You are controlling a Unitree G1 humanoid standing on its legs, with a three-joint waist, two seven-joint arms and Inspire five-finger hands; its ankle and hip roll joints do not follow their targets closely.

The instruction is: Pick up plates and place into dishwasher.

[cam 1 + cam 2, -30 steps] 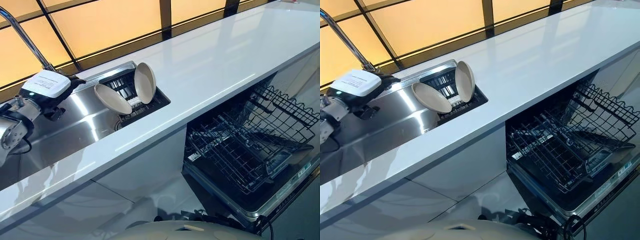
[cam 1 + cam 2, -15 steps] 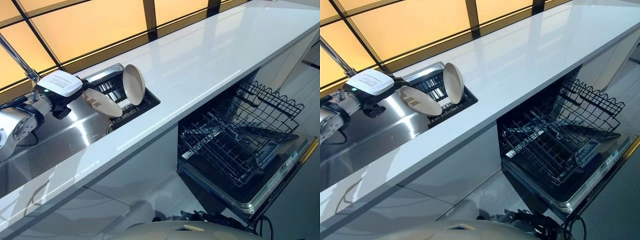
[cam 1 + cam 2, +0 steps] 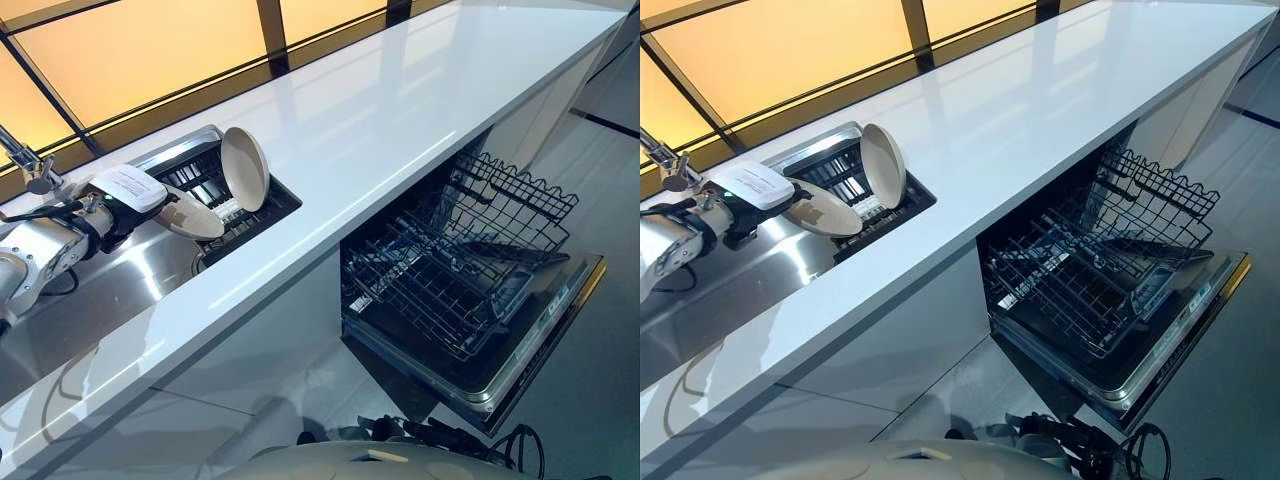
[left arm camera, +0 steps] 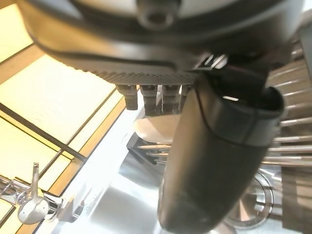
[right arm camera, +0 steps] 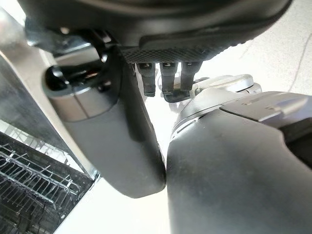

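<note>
Two beige plates stand in a dark rack (image 3: 262, 200) at the right end of the steel sink (image 3: 110, 285). One plate (image 3: 245, 168) stands upright; the other plate (image 3: 192, 217) leans low toward the basin. My left hand (image 3: 128, 198), with a white cover on its back, hovers over the sink, its straight fingers at the leaning plate's near rim. In the left wrist view the hand (image 4: 214, 161) is open, with a plate (image 4: 151, 130) just past the fingers. My right hand (image 5: 107, 131) hangs open beside the dishwasher's rack.
The dishwasher door (image 3: 545, 330) is folded down on the right, and its black wire rack (image 3: 450, 265) is pulled out. A long white countertop (image 3: 400, 100) runs above it. A chrome faucet (image 3: 28, 170) rises behind the sink, close to my left forearm.
The camera has shifted, so the whole scene slid left. My left hand has moved right across the sink, from well clear of the leaning plate to its rim.
</note>
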